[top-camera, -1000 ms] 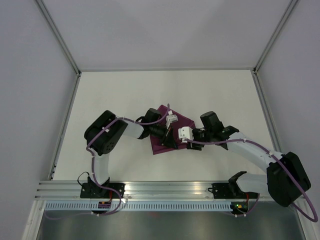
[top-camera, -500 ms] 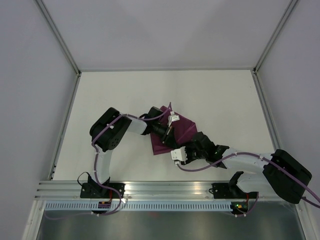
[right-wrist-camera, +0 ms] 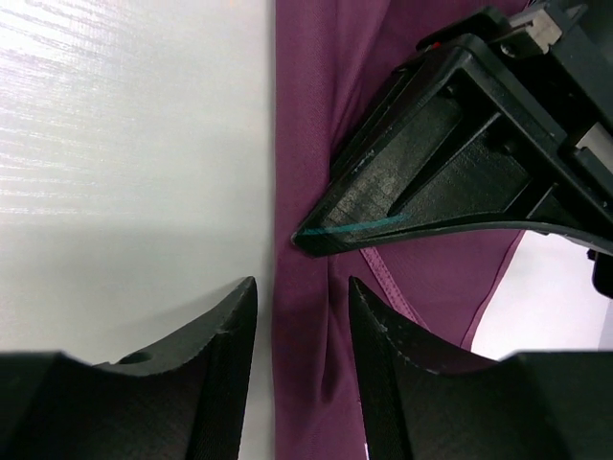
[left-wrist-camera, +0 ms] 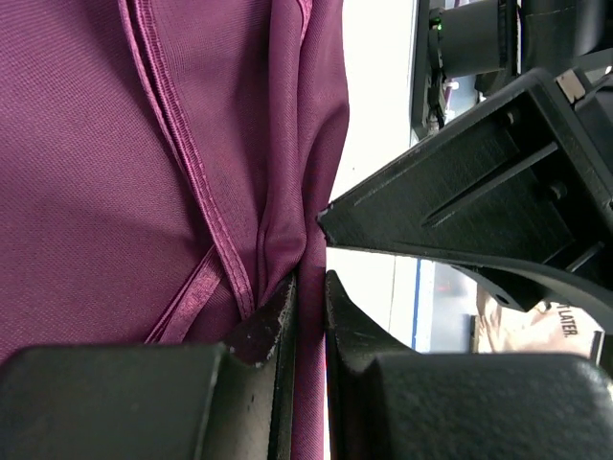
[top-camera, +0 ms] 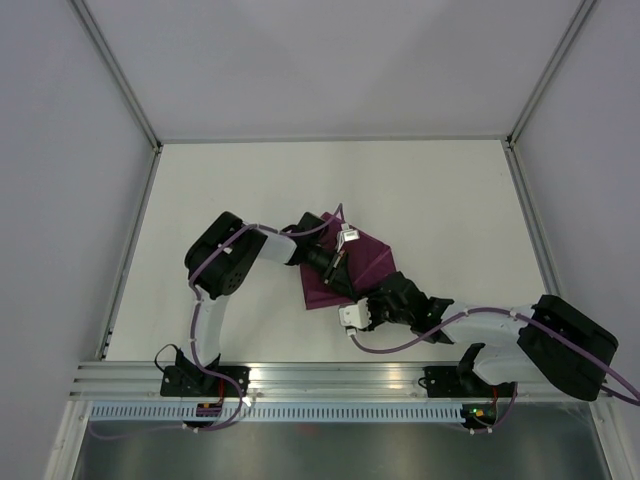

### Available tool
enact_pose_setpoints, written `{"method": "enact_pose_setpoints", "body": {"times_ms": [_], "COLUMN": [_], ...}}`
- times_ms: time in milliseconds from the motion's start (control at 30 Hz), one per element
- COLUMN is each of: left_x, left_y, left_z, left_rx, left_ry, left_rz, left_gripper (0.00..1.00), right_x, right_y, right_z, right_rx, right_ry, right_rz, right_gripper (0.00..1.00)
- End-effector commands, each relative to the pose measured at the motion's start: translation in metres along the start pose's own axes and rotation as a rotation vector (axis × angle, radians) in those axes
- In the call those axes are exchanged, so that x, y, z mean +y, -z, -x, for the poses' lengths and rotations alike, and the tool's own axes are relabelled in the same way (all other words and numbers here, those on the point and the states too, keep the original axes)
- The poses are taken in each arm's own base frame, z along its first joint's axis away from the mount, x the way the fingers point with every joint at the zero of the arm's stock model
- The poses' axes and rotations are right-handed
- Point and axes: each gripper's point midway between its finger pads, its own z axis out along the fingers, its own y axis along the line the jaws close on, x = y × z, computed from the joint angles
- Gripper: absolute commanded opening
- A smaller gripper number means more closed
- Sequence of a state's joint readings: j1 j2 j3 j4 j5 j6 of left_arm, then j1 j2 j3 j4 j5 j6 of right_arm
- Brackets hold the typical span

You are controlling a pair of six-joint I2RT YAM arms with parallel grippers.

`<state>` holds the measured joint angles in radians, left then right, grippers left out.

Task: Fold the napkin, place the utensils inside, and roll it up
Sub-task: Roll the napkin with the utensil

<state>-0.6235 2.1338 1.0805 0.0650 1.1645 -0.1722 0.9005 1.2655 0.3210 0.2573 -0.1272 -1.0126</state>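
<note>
Surface: white, with the napkin lying mid-width, nearer the arms than the far edge.
Napkin: partly folded, its layers bunched.
Left pincer: clamped together on a gathered fold of the napkin.
Right pincer: fingers apart, straddling that same fold, just beside the left fingertip (not visibly pinching).
Fold axis: runs lengthwise between the right fingers, along their reach.
Nearer arm: the left already holds; the right probably only needs to close.
Utensils: not seen in any view.
</note>
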Motion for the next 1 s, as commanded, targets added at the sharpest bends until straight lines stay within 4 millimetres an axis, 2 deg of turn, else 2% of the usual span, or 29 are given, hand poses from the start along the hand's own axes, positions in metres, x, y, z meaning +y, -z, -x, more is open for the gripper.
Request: {"method": "enact_pose_setpoints", "body": {"times_ms": [0,267,300,333,400,567,600,733,767,833,867,967], "left_x": [0.03,0.029,0.03,0.028,0.028,0.018,0.023,0.025,0.022,0.03,0.03,0.042], "left_y": [-0.001,0.002,0.003,0.006,0.009,0.016,0.018,0.027,0.03,0.038,0.041,0.071], "left_z": [-0.026,-0.027,-0.027,-0.024,-0.02,-0.002,0.0,0.012,0.018,0.024,0.027,0.046], "left_rx": [0.048,0.056,0.054,0.047,0.037,0.002,-0.004,-0.035,-0.051,-0.079,-0.091,-0.19], "left_ry": [0.124,0.126,0.117,0.104,0.087,0.011,-0.001,-0.055,-0.077,-0.088,-0.093,-0.093], "left_rz": [0.101,0.093,0.104,0.104,0.122,0.149,0.186,0.27,0.283,0.354,0.371,0.552], "left_gripper": [0.02,0.02,0.03,0.05,0.11,0.27,0.3,0.31,0.31,0.32,0.32,0.32], "right_x": [0.003,0.01,0.01,0.01,0.014,0.025,0.032,0.043,0.04,0.049,0.044,0.049], "right_y": [-0.003,-0.01,-0.01,-0.01,-0.011,-0.013,-0.011,-0.01,-0.01,-0.008,-0.009,-0.005], "right_z": [-0.004,-0.012,-0.011,-0.012,-0.014,-0.016,-0.018,-0.019,-0.016,-0.017,-0.013,-0.013], "right_rx": [0.019,0.062,0.066,0.07,0.084,0.104,0.117,0.133,0.133,0.145,0.135,0.148], "right_ry": [0.027,0.036,0.036,0.035,0.034,0.02,0.016,-0.007,-0.013,-0.038,-0.045,-0.078], "right_rz": [-0.011,0.011,0.019,0.024,0.046,0.133,0.17,0.255,0.271,0.335,0.338,0.413], "right_gripper": [0.49,0.3,0.19,0.13,0.06,0.02,0.01,0.0,0.0,0.0,0.01,0.0]}}
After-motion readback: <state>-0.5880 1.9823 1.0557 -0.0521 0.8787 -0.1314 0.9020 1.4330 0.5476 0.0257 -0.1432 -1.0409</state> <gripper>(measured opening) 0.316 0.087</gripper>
